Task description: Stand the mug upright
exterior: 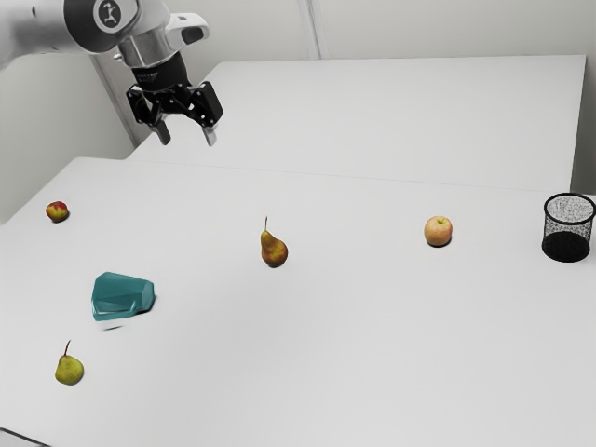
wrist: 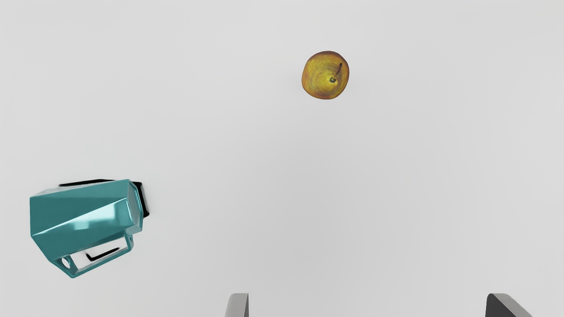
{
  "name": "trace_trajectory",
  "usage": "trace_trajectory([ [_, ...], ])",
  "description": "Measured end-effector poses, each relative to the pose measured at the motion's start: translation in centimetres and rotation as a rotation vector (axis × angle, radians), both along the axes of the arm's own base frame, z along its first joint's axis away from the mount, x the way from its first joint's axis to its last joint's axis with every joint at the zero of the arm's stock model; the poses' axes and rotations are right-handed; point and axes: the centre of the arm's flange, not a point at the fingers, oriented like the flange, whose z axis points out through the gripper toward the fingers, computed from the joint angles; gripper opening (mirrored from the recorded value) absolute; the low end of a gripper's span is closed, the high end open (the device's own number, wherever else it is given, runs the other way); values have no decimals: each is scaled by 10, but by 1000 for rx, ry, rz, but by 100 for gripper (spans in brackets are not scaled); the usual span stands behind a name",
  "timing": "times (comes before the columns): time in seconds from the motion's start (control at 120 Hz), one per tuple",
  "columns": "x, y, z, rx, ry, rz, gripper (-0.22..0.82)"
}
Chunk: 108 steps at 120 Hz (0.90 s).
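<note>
High over the table's far part, near the exterior view's upper left, my gripper point(exterior: 188, 138) hangs open and holds nothing. In the wrist view the gripper point(wrist: 368, 306) has its two fingertips wide apart over bare table. The teal faceted mug point(exterior: 122, 296) lies on its side on the table, well below my hand and nearer the exterior camera. Its angular handle shows in the wrist view, sticking out along one side of the mug point(wrist: 83, 220), which is off to one side of the fingers and apart from them.
A brown pear point(exterior: 274, 251) stands on the white table point(exterior: 354, 372); the wrist view shows this pear point(wrist: 325, 75) from above. A green pear point(exterior: 69, 371) is near the mug. Farther off are a red-yellow fruit point(exterior: 58, 211), an apple point(exterior: 438, 231) and a black mesh cup point(exterior: 566, 244).
</note>
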Motion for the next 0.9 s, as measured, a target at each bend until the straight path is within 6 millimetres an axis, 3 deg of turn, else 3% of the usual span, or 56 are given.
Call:
trace_trajectory([
  [0.3, -15, 3, 3, 0, 3, 5, 59],
  [0.408, -18, 18, 3, 0, 8, 29, 59],
  [0.483, -19, 44, 2, -1, 11, 68, 59],
  [0.65, -25, 122, -3, -26, 32, 182, 58],
  [0.9, -37, 223, -37, -109, 87, 311, 58],
])
